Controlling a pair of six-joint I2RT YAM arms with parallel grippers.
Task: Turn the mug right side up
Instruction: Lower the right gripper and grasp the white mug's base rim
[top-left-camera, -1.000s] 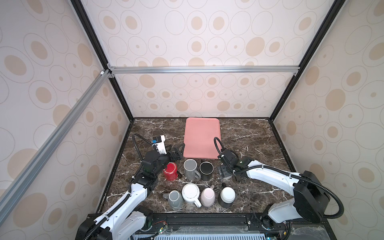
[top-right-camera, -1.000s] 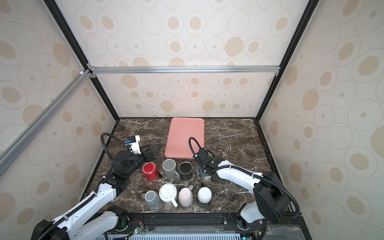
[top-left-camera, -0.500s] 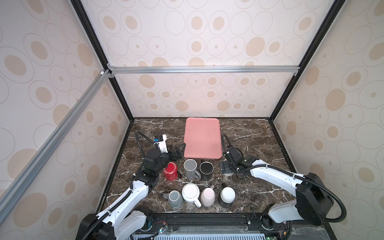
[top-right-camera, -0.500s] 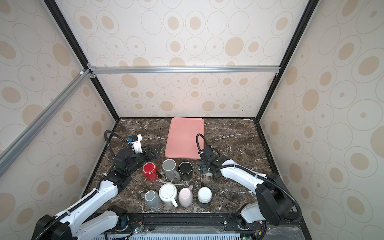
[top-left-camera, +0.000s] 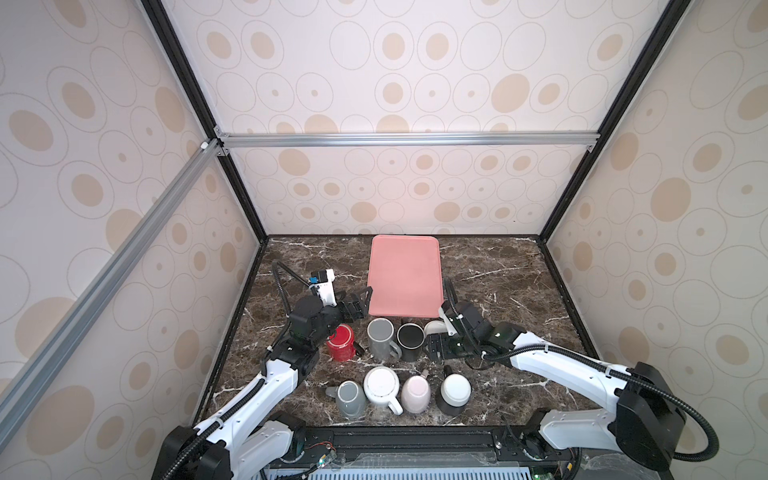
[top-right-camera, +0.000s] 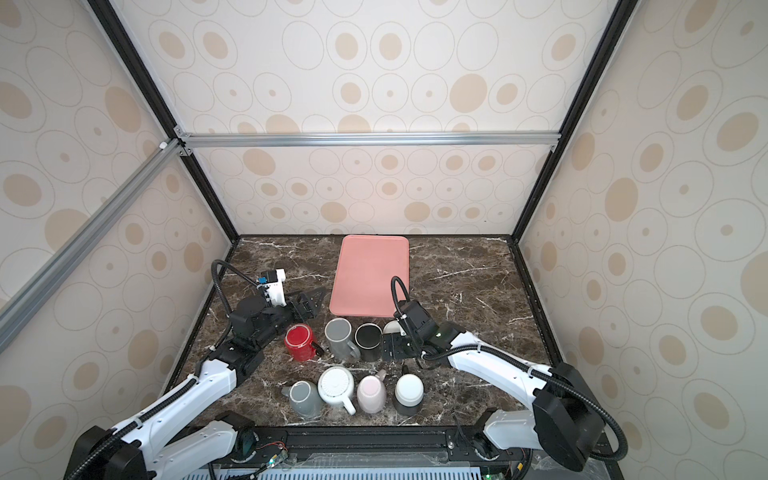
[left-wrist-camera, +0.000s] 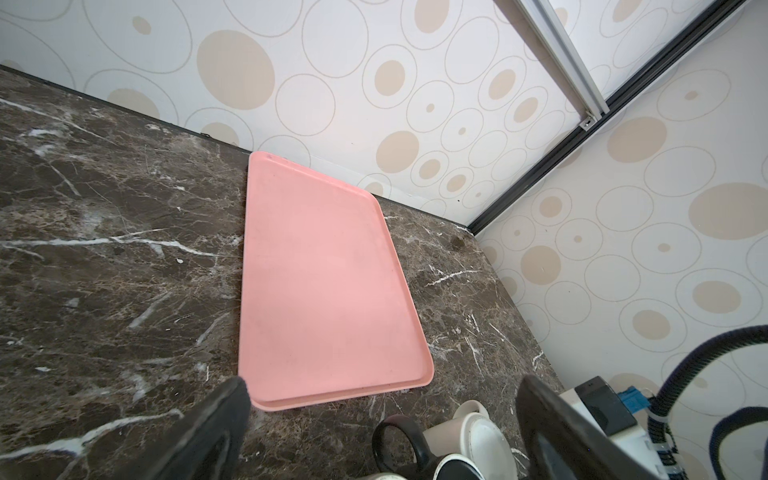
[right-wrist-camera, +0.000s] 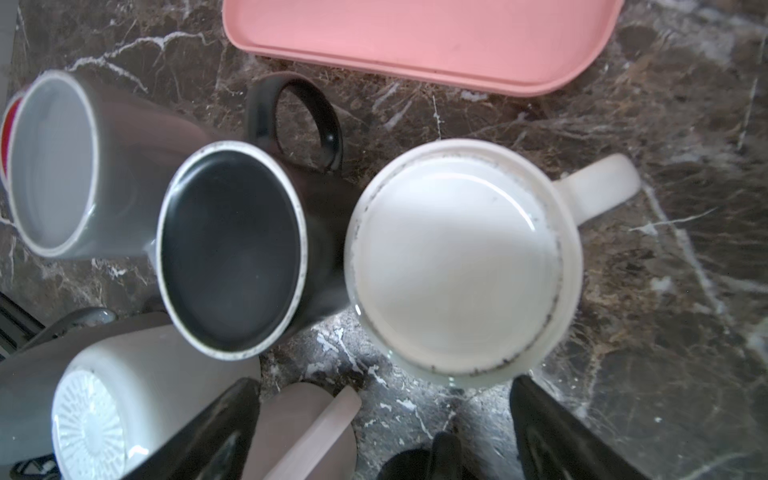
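Release looks finished on my right side. Right pincer stands wide with nothing between its fingers. The cream mug sits just beyond the fingertips, clear of them, and is mouth up as far as I can judge from its glossy hollow and raised rim.

Compared with a second ago, the right pincer has slid a little to the left, toward the black mug. The cream mug is on its own at the right end of the back row, just beside the black mug and near the short edge of the pink tray. In both top views my wrist hides most of it, so I trust the wrist camera here.

Left pincer is also wide and empty. It has crept slightly toward the tray and hovers over the marble table.

I take this mug as done, but the front row tells me the work goes on. The small grey mug, white mug, pink mug and dark mug with the pale base all appear bottom-up, packed close. My next reach probably goes to the dark one, nearest my right pincer. The tight spacing calls for a careful approach so I don't knock the pink mug.
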